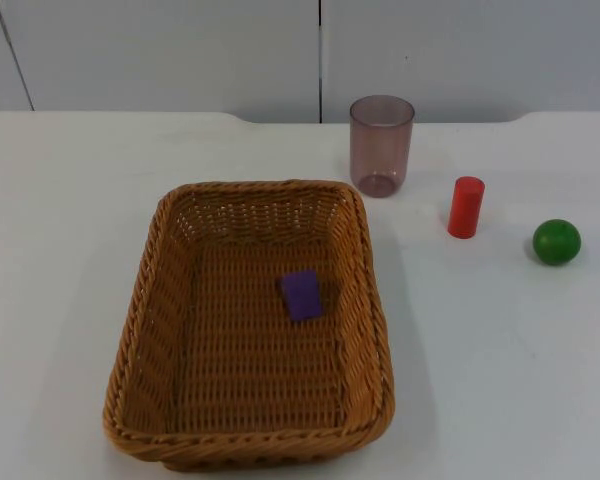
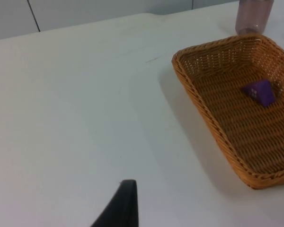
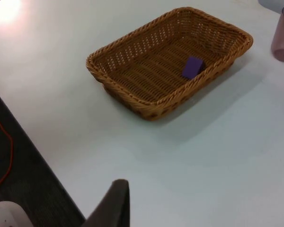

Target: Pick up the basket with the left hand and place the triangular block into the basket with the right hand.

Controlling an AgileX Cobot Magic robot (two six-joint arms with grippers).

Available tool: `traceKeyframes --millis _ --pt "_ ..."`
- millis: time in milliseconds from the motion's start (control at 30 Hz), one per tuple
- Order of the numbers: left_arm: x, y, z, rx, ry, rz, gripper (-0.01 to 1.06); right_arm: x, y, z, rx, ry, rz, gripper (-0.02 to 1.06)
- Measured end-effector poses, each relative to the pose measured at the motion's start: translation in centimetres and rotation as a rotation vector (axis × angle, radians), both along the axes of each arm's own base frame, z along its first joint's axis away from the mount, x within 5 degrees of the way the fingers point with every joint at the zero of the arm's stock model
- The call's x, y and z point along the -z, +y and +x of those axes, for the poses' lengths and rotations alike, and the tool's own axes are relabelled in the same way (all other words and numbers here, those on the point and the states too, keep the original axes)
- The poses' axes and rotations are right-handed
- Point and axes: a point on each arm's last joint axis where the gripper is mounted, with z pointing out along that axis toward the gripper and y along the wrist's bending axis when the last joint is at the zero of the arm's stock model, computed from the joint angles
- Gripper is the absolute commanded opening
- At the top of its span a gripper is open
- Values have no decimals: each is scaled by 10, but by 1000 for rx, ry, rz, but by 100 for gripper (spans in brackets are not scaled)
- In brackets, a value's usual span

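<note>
A brown wicker basket (image 1: 140, 330) rests flat on the white table, left of centre. A purple triangular block (image 1: 301, 295) lies inside it on the woven floor, toward the right wall. In the left wrist view the basket (image 2: 199, 106) and the block (image 2: 259, 91) lie well ahead of my left gripper (image 2: 120, 208), which hangs over bare table, apart from the rim. My right gripper (image 3: 111, 205) hangs near the table's edge, far from the basket (image 3: 132, 97) and the block (image 3: 193, 67). Neither gripper holds anything.
A translucent purple cup (image 1: 381, 145) stands just behind the basket's far right corner. A red cylinder (image 1: 466, 207) and a green ball (image 1: 557, 242) stand to the right. The right wrist view takes in the table's edge and dark floor (image 3: 9, 156) beyond it.
</note>
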Motion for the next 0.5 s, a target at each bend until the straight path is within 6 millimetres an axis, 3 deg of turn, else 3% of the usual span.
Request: traceKeyframes --millis 500 --pt "0 0 0 0 0 0 105 0 0 0 0 0 0 105"
